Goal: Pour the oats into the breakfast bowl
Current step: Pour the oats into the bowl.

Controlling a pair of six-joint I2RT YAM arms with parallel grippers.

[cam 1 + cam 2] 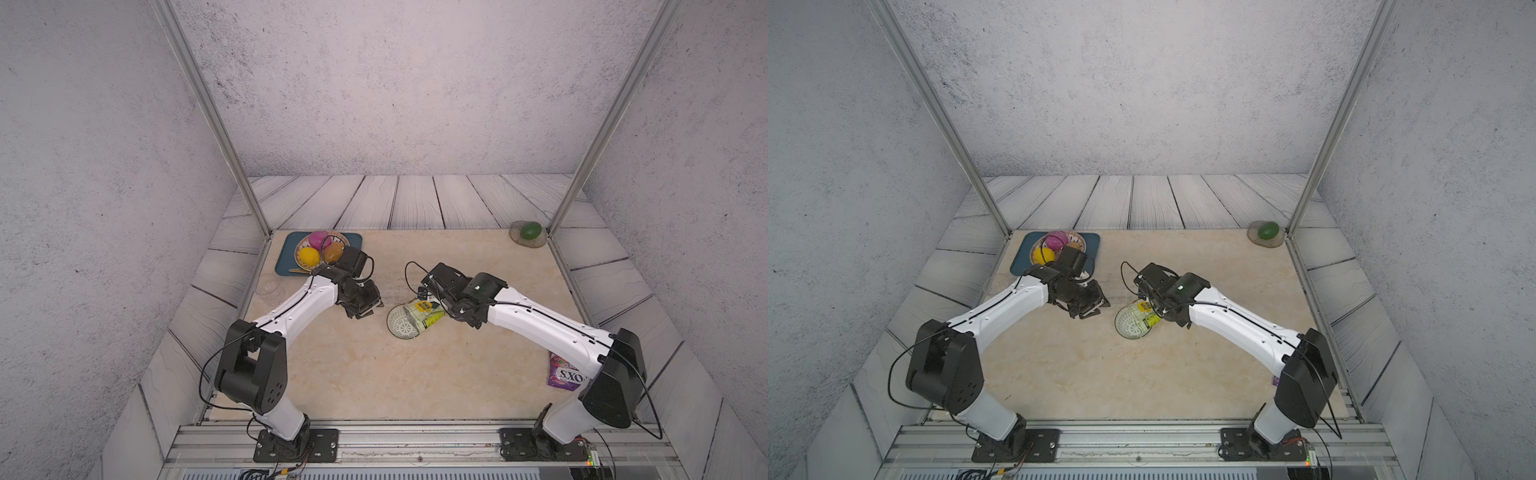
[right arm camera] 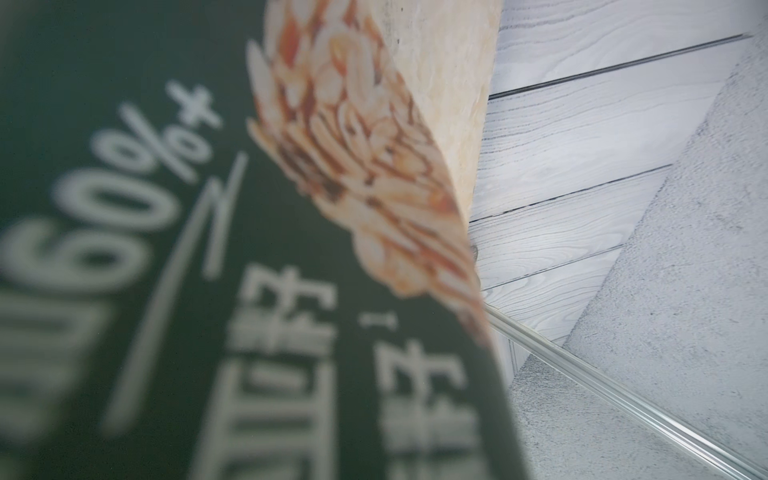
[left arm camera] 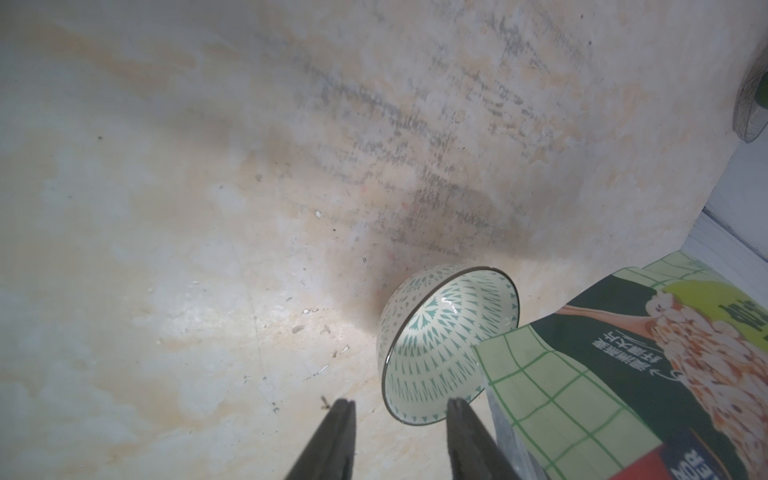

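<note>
My left gripper (image 3: 400, 407) hangs empty, fingers apart, beside the breakfast bowl (image 3: 440, 345) — my right gripper (image 1: 435, 302) clamps the oats pouch (image 3: 582, 374) tilted over it.

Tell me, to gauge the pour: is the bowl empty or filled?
Empty: the bowl shows its patterned inside bare, with nothing lying in it.

"60%+" and Chinese characters on oats pouch (image 2: 124, 291), upside-down "OX'S" on purple bag (image 1: 565, 376)

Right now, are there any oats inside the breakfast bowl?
No: in the left wrist view the breakfast bowl shows only bare pattern inside wherever the green pouch leaves it visible.
</note>
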